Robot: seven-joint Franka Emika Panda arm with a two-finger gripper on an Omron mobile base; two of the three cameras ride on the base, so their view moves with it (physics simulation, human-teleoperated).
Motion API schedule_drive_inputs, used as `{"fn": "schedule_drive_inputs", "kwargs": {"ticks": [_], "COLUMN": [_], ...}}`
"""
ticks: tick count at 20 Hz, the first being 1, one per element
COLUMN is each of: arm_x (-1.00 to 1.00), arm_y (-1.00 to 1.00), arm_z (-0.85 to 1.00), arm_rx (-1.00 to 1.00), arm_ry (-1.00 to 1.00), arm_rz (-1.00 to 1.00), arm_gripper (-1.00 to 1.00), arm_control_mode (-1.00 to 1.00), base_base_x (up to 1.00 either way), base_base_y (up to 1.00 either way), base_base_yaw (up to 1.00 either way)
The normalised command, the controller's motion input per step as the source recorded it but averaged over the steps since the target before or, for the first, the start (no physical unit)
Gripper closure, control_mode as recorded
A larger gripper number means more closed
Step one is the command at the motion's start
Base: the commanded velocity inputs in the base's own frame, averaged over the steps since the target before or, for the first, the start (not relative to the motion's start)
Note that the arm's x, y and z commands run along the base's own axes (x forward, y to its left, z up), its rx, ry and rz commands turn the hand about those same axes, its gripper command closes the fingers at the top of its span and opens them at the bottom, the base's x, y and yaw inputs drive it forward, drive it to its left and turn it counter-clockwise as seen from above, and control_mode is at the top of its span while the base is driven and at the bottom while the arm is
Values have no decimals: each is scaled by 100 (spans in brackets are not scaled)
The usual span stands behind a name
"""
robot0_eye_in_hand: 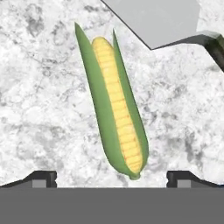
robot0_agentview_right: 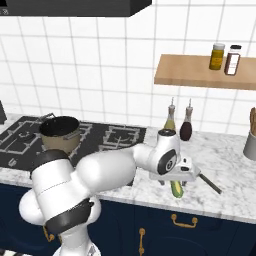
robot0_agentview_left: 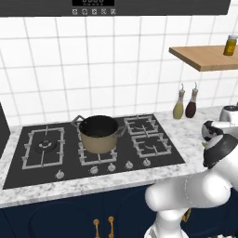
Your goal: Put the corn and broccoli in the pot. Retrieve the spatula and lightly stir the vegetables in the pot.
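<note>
Below my hand, on the marbled counter (robot0_agentview_right: 235, 175) right of the stove (robot0_agentview_left: 97, 144), lies the corn (robot0_eye_in_hand: 116, 105): yellow kernels between green husk leaves, lying flat, its stub end toward my fingers. My gripper (robot0_eye_in_hand: 111, 177) hangs over it with the jaws spread wide, one dark fingertip (robot0_eye_in_hand: 43, 178) on each side of the cob and touching nothing.

Just beyond the tapered end of the corn rests the spatula (robot0_eye_in_hand: 153, 19), its pale grey blade flat on the stone and apart from the cob, its dark handle running off to one side. From the right base view the handle slants away across the counter past my wrist, and the corn's end shows beneath my hand.

Well to the left, the pot (robot0_agentview_left: 98, 134) sits on a stove burner, tan outside, dark within. Two bottles (robot0_agentview_right: 177, 122) stand against the tiled wall behind my hand, near but not touching it. A wooden shelf (robot0_agentview_right: 200, 75) above them carries jars, and a grey holder (robot0_agentview_right: 250, 142) stands at the far right.
</note>
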Motion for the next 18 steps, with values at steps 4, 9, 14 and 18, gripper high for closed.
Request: {"fn": "schedule_drive_inputs", "kwargs": {"ticks": [4, 9, 14, 18], "arm_x": [23, 24, 14, 2], "arm_y": [-21, -11, -1, 3], "arm_z": [-47, -43, -36, -16], "arm_rx": [0, 0, 0, 0], "arm_ry": [0, 0, 0, 0], "arm_rz": [14, 13, 11, 2], "arm_gripper": [-100, -100, -100, 100], "arm_control_mode": [-100, -100, -100, -100], "base_base_x": [0, 0, 0, 0], "base_base_y": [0, 0, 0, 0], "base_base_yaw": [0, 0, 0, 0]}}
